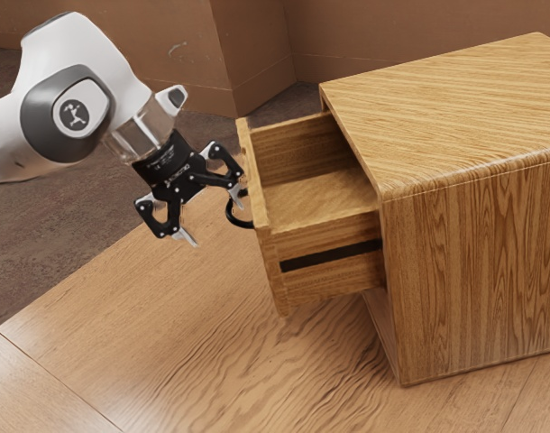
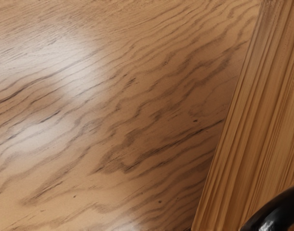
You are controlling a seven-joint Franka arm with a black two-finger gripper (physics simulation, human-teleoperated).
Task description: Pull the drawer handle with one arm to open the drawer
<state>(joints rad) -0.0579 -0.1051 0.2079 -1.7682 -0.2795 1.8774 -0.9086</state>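
The wooden drawer [image 1: 316, 212] stands pulled partway out of the wooden cabinet [image 1: 464, 189], its inside showing. A black loop handle [image 1: 235, 216] sits on the drawer front [image 1: 254, 194]. My black gripper [image 1: 212, 221] hangs just off the exterior view's left of that front, open, its fingers spread wide. One fingertip [image 1: 242, 202] is right by the handle; the other [image 1: 187, 239] is out over the floor. The wrist view has the drawer front [image 2: 267, 120] beside the hand and a piece of the black handle [image 2: 277, 215] close under it.
The cabinet stands on a wooden floor [image 1: 194, 352]; the same wood grain [image 2: 113, 120] lies below the hand. A brown carpeted area [image 1: 59, 234] and brown walls [image 1: 230, 45] lie behind the arm.
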